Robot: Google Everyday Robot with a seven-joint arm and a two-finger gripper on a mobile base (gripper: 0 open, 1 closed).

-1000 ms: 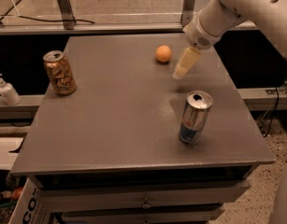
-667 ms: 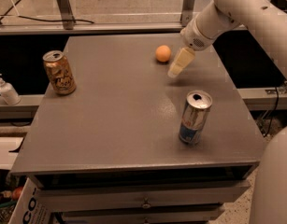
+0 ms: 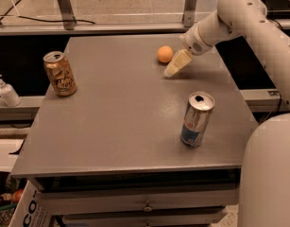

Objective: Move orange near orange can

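- The gripper (image 3: 169, 72) hangs low over the far right part of the desk (image 3: 121, 108), its tips pointing down and to the left, close to the surface.
- The cream fingers (image 3: 176, 64) read as one tapering wedge with no gap showing between them, but they are spread open and hold nothing.
- The orange (image 3: 165, 54) sits on the desk just beside the fingers, on their left and slightly behind; whether they touch it cannot be told.
- The white arm (image 3: 229, 18) runs up and to the right from the fingers, bends at a rounded joint near the top right corner, and drops along the right edge.
- A silver-and-blue can (image 3: 197, 119) stands upright nearer the front, below the gripper and apart from it, its opened top facing up.
- The orange can (image 3: 60, 73) stands upright near the left edge of the desk, well apart from the orange, with most of the desk's width between them.
- Off the desk on the left, a white pump bottle (image 3: 6, 91) stands on a lower ledge.
- The robot's pale body (image 3: 269, 174) fills the lower right corner.
- Below the desk top, a drawer front (image 3: 135, 205) with small knobs shows, and a cardboard box (image 3: 29, 212) sits at the bottom left.
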